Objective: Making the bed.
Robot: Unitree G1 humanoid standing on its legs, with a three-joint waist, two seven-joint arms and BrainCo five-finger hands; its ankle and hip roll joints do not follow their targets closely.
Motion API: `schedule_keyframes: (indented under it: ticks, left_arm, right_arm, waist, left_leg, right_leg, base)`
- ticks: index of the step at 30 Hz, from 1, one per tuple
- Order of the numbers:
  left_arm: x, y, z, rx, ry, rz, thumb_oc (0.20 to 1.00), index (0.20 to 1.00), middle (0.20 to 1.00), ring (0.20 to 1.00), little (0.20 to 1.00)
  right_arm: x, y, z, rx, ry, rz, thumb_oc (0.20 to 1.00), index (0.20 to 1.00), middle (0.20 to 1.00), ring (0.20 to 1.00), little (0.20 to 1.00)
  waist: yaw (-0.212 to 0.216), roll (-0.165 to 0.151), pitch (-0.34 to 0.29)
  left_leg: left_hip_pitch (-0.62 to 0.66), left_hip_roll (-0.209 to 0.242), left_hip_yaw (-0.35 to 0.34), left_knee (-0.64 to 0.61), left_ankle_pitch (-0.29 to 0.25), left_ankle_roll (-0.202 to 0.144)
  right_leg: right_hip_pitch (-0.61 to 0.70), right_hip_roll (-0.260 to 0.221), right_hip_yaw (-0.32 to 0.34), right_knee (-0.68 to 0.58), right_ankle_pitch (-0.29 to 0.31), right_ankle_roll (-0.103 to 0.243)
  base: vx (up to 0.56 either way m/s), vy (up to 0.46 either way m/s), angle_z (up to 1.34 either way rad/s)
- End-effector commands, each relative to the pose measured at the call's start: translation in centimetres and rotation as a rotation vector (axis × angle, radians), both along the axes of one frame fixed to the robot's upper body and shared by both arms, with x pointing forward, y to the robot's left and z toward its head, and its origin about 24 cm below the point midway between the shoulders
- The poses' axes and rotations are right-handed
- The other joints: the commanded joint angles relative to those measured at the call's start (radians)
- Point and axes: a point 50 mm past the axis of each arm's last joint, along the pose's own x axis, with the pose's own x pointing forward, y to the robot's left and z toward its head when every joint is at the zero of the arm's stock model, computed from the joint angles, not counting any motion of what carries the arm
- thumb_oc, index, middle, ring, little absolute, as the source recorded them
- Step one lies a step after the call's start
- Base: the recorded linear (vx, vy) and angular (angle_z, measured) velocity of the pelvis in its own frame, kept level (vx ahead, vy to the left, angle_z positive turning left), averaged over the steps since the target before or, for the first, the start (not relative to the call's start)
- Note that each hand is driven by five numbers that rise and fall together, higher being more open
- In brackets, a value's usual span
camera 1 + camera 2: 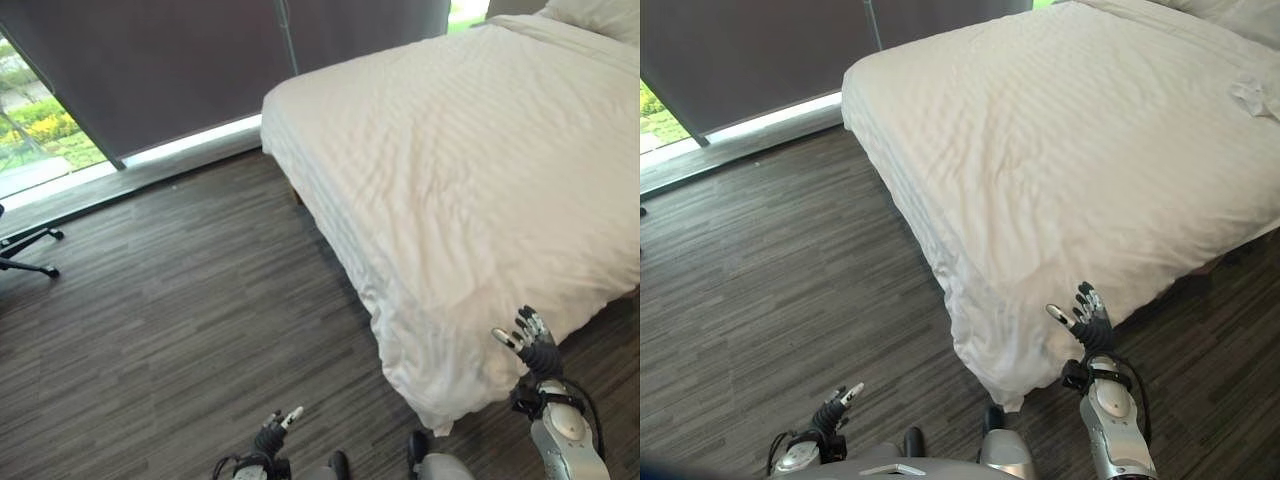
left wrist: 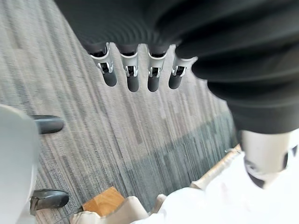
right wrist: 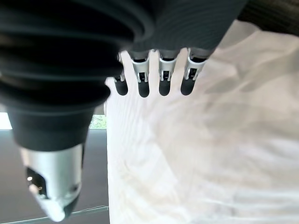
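just ahead of the right hand, raised with its fingers straight and holding nothing, hung the near corner of the white duvet, which already lay spread over the bed almost to the pillow well beyond. the left hand was low over the wooden floor, fingers relaxed and empty. by my reckoning most was done (light wrinkles and that drooping corner remained).

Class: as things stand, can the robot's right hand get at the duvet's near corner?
Probably yes. The right hand is open beside the duvet corner, nothing between them.
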Motion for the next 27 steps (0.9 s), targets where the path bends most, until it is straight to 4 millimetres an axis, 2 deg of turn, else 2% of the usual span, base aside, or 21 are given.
schedule_keyframes:
  ticks: [1,2,3,4,5,6,7,8,9,10,11,12,13,14,15,16,20,27]
  left_arm:
    - [3.8,-0.5,2.0,0.036,-0.151,-0.231,1.000,1.000,1.000,1.000,1.000]
    - [4.1,-0.9,2.3,0.047,-0.171,-0.276,1.000,1.000,1.000,1.000,1.000]
    - [4.2,-0.8,2.3,0.049,-0.171,-0.276,1.000,1.000,1.000,1.000,1.000]
    - [4.6,-0.8,2.8,0.058,-0.197,-0.295,1.000,1.000,1.000,1.000,1.000]
    - [6.6,-0.6,4.5,0.081,-0.284,-0.312,1.000,1.000,1.000,1.000,1.000]
    - [6.6,-0.6,4.5,0.081,-0.284,-0.312,1.000,1.000,1.000,1.000,1.000]
    - [7.3,-0.7,5.3,0.070,-0.324,-0.313,1.000,1.000,1.000,1.000,1.000]
    - [8.3,-1.2,6.9,0.037,-0.411,-0.311,1.000,1.000,1.000,1.000,1.000]
    - [8.2,-1.2,6.9,0.037,-0.410,-0.311,1.000,1.000,1.000,1.000,1.000]
    - [8.9,-1.4,8.6,0.017,-0.495,-0.322,1.000,1.000,1.000,1.000,1.000]
    - [8.9,-1.4,8.6,0.017,-0.494,-0.322,1.000,1.000,1.000,1.000,1.000]
    - [9.5,-1.7,9.5,0.002,-0.545,-0.329,1.000,1.000,1.000,1.000,1.000]
    - [10.0,-2.0,10.4,-0.021,-0.597,-0.313,1.000,1.000,1.000,1.000,1.000]
    - [10.0,-2.0,10.4,-0.021,-0.596,-0.313,1.000,1.000,1.000,1.000,1.000]
    - [10.2,-2.3,11.0,-0.056,-0.627,-0.295,1.000,1.000,1.000,1.000,1.000]
    - [10.3,-2.5,11.5,-0.071,-0.659,-0.287,1.000,1.000,1.000,1.000,1.000]
    - [10.4,-2.7,12.2,-0.110,-0.693,-0.230,1.000,1.000,1.000,1.000,1.000]
    - [11.0,-2.6,12.9,-0.062,-0.719,-0.206,1.000,1.000,1.000,1.000,1.000]
  right_arm:
    - [0.3,-4.0,2.8,-0.086,-0.130,-0.142,1.000,1.000,1.000,1.000,1.000]
    - [0.1,-3.6,2.3,-0.046,-0.123,-0.178,1.000,1.000,1.000,1.000,1.000]
    - [0.1,-3.6,2.3,-0.045,-0.123,-0.178,1.000,1.000,1.000,1.000,1.000]
    - [-0.1,-3.1,1.7,-0.007,-0.111,-0.185,1.000,1.000,1.000,1.000,1.000]
    - [-1.0,-1.1,0.6,0.129,-0.093,-0.160,1.000,1.000,1.000,1.000,1.000]
    - [-1.0,-1.1,0.6,0.130,-0.093,-0.160,1.000,1.000,1.000,1.000,1.000]
    - [-1.4,-0.9,0.3,0.135,-0.069,-0.137,1.000,1.000,1.000,1.000,1.000]
    - [-1.7,-1.3,0.3,0.066,-0.049,-0.113,1.000,1.000,1.000,1.000,1.000]
    - [-1.7,-1.3,0.3,0.066,-0.049,-0.113,1.000,1.000,1.000,1.000,1.000]
    - [-1.7,-1.8,0.6,-0.028,-0.039,-0.104,1.000,1.000,1.000,1.000,1.000]
    - [-1.7,-1.8,0.6,-0.028,-0.039,-0.104,1.000,1.000,1.000,1.000,1.000]
    - [-1.3,-1.9,0.7,-0.062,-0.038,-0.108,1.000,1.000,1.000,1.000,1.000]
    - [-0.9,-1.5,0.8,-0.053,-0.045,-0.098,1.000,1.000,1.000,1.000,1.000]
    - [-0.9,-1.5,0.8,-0.053,-0.045,-0.098,1.000,1.000,1.000,1.000,1.000]
    - [-0.5,-1.0,1.0,-0.029,-0.060,-0.076,1.000,1.000,1.000,1.000,1.000]
    - [-0.3,-0.9,1.3,-0.029,-0.068,-0.052,1.000,1.000,1.000,1.000,1.000]
    - [-0.5,-0.7,1.7,-0.021,-0.084,-0.007,1.000,1.000,1.000,1.000,1.000]
    - [-1.6,-0.9,0.8,0.008,-0.033,0.000,1.000,1.000,1.000,1.000,1.000]
  waist:
    - [-0.066,0.003,0.001]
    - [-0.071,-0.002,0.014]
    - [-0.069,-0.007,0.014]
    - [-0.072,-0.008,0.028]
    - [-0.071,0.011,0.056]
    - [-0.072,0.007,0.055]
    - [-0.064,0.017,0.055]
    - [-0.041,0.044,0.045]
    - [-0.041,0.043,0.043]
    - [-0.023,0.055,0.025]
    - [-0.022,0.055,0.024]
    - [-0.011,0.051,0.011]
    - [0.013,0.025,-0.018]
    - [0.013,0.025,-0.017]
    - [0.015,0.015,-0.043]
    - [0.018,0.011,-0.055]
    - [0.014,0.009,-0.073]
    - [-0.010,0.021,-0.097]
  left_leg:
    - [0.047,-0.006,-0.092,-0.098,-0.106,0.043]
    - [0.058,-0.004,-0.044,-0.130,-0.091,0.050]
    - [0.058,-0.009,-0.042,-0.133,-0.085,0.050]
    - [0.058,-0.006,-0.012,-0.138,-0.076,0.051]
    - [0.033,0.019,0.047,-0.138,-0.033,0.046]
    - [0.032,0.016,0.047,-0.140,-0.029,0.046]
    - [0.021,0.024,0.061,-0.145,-0.010,0.049]
    - [-0.006,0.041,0.097,-0.152,0.023,0.066]
    - [-0.009,0.040,0.098,-0.152,0.025,0.066]
    - [-0.025,0.042,0.133,-0.150,0.031,0.075]
    - [-0.026,0.043,0.134,-0.150,0.031,0.075]
    - [-0.033,0.039,0.151,-0.143,0.031,0.075]
    - [-0.040,0.024,0.179,-0.146,0.029,0.061]
    - [-0.039,0.024,0.179,-0.146,0.029,0.061]
    - [-0.058,0.030,0.211,-0.143,0.027,0.052]
    - [-0.061,0.036,0.229,-0.145,0.035,0.044]
    - [-0.049,0.047,0.246,-0.167,0.054,0.034]
    - [-0.024,0.058,0.238,-0.193,0.084,0.019]
  right_leg:
    - [-0.173,0.001,0.094,-0.053,0.138,0.143]
    - [-0.196,0.002,0.090,-0.054,0.149,0.163]
    - [-0.199,-0.001,0.094,-0.054,0.152,0.164]
    - [-0.216,-0.002,0.089,-0.036,0.161,0.175]
    - [-0.208,-0.004,0.025,0.108,0.075,0.146]
    - [-0.211,-0.006,0.026,0.110,0.076,0.146]
    - [-0.187,-0.025,-0.023,0.168,0.036,0.120]
    - [-0.135,-0.063,-0.113,0.308,-0.037,0.076]
    - [-0.138,-0.064,-0.113,0.309,-0.036,0.076]
    - [-0.090,-0.088,-0.144,0.387,-0.074,0.062]
    - [-0.091,-0.088,-0.144,0.387,-0.074,0.062]
    - [-0.049,-0.094,-0.150,0.387,-0.083,0.063]
    - [0.045,-0.099,-0.184,0.192,-0.108,0.066]
    - [0.046,-0.098,-0.184,0.190,-0.107,0.066]
    - [0.088,-0.100,-0.188,0.050,-0.112,0.074]
    - [0.102,-0.093,-0.174,0.000,-0.101,0.071]
    - [0.123,-0.081,-0.170,-0.036,-0.092,0.065]
    - [0.149,-0.056,-0.165,-0.044,-0.097,0.046]
  base:
    - [-0.49,0.354,-4.29]
    - [-0.27,0.253,-4.03]
    - [-0.21,0.104,-2.96]
    - [-0.45,0.043,-2.30]
    - [-0.45,0.043,-1.56]
    - [-0.46,0.047,-1.36]
    - [-0.39,0.077,-0.62]
    - [-0.39,0.079,-0.44]
    - [-0.44,0.091,-0.67]
    - [-0.18,0.031,-0.73]
    - [-0.23,0.004,-0.89]
    - [-0.13,-0.121,-0.63]
    - [-0.13,-0.121,-0.37]
    - [-0.15,-0.193,-0.67]
    - [-0.09,-0.164,-0.62]
    - [-0.11,-0.194,-0.86]
    - [-0.04,-0.094,-0.30]
    - [-0.07,-0.085,0.01]
